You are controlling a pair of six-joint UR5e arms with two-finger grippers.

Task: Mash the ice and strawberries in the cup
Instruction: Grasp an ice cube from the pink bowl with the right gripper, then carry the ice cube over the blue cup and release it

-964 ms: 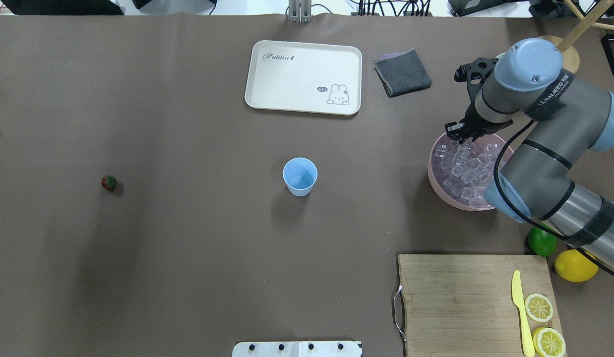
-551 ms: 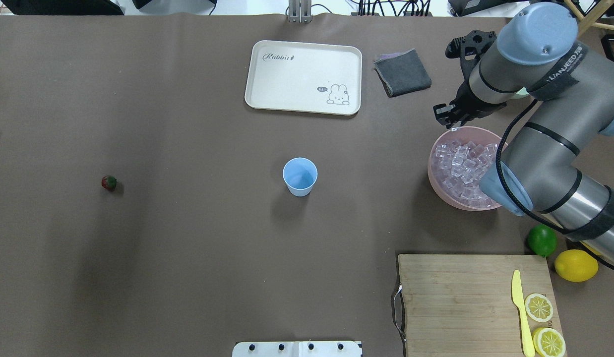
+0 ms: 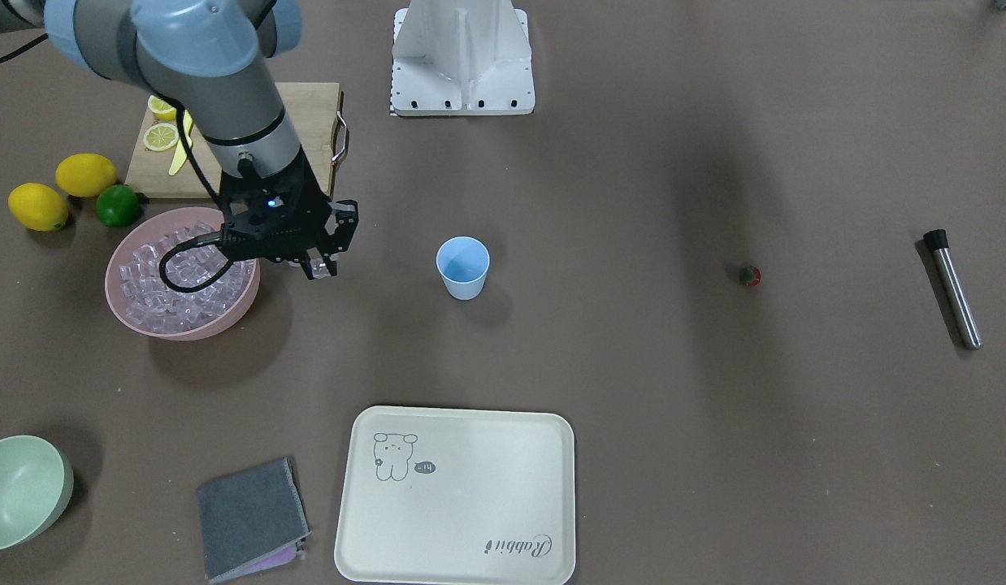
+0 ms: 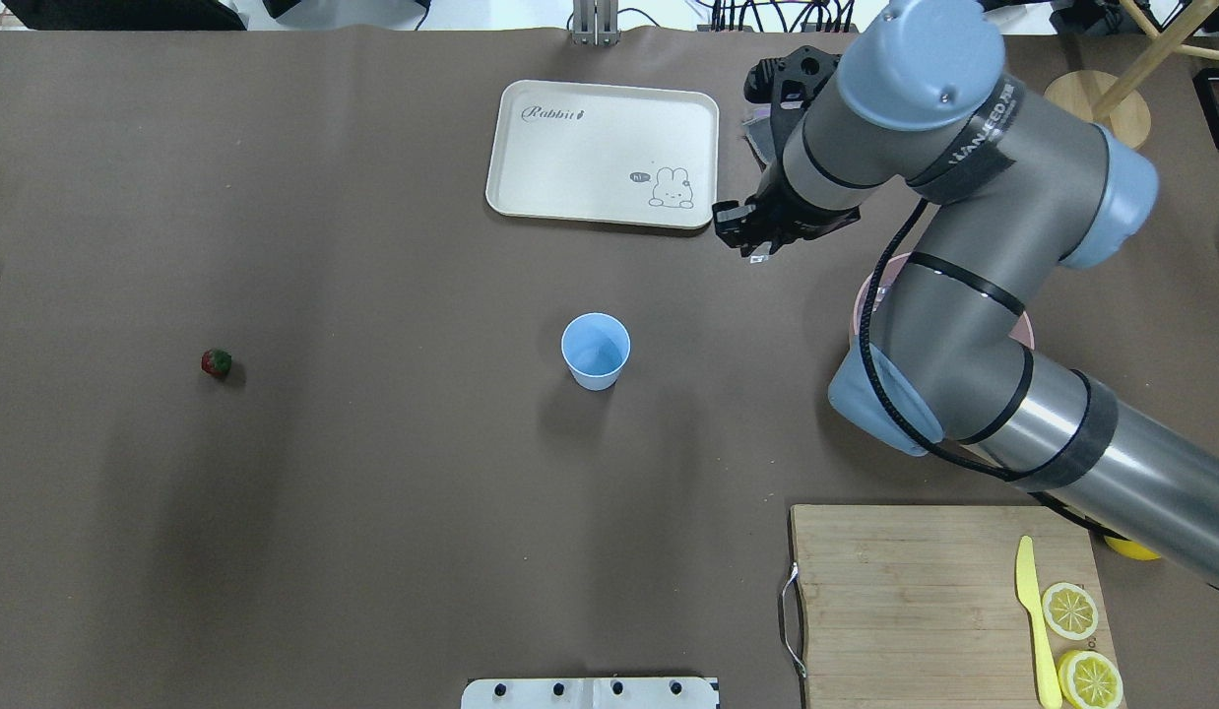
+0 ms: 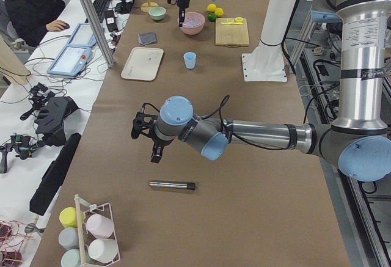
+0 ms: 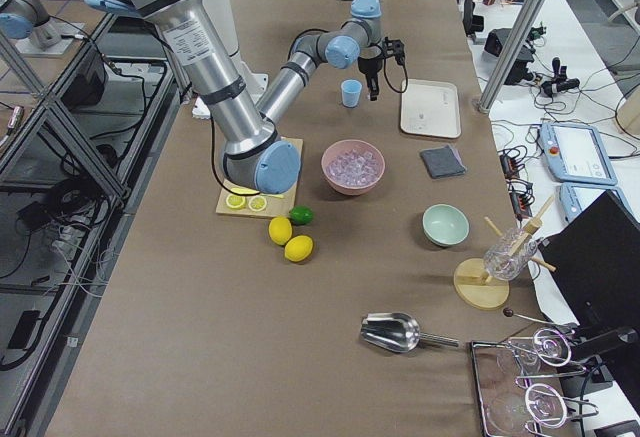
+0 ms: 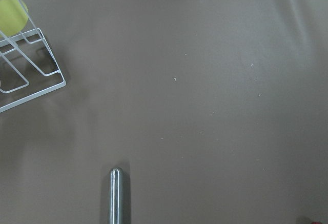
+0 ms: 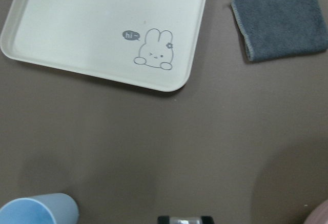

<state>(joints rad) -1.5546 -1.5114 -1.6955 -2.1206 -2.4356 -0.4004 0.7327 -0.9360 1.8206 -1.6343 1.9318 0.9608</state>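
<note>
1. Right end effector point(image 3: 316, 266) hangs above the brown table point(image 4: 373, 492), its two fingers pinched on one clear ice cube point(image 8: 184, 219). It is between the round pink plastic bowl point(image 3: 137, 318) and the light-blue tapered plastic cup point(image 4: 596, 350), just off a corner of the cream rectangular tray with a rabbit drawing point(image 4: 602, 153).
2. The left end effector point(image 5: 155, 154) hovers over the table near one steel rod point(image 3: 954, 288). I cannot tell how far its fingers are parted.
3. There is one cup, upright at mid-table. One small red strawberry point(image 4: 216, 363) lies well apart from it on the robot's left. Many clear ice cubes point(image 3: 170, 294) are heaped in the one pink bowl.
4. Also on the table:
   - one tray
   - one folded grey cloth point(image 3: 251, 518)
   - one pale green bowl point(image 3: 23, 487)
   - one wooden cutting board point(image 4: 915, 591), carrying one yellow plastic knife point(image 4: 1033, 620) and two lemon slices point(image 4: 1069, 611)
   - two whole lemons point(image 3: 85, 174)
   - one green lime point(image 3: 117, 205)
5. A second ago the right end effector was down among the cubes in the pink bowl. It then rose over the bowl's far rim, and it has now left the bowl and moved towards the cup. The cup and strawberry have not moved.
6. A brown sheet covers the whole table. White benches with cables and screens run alongside it, and a person sits at one of them.
</note>
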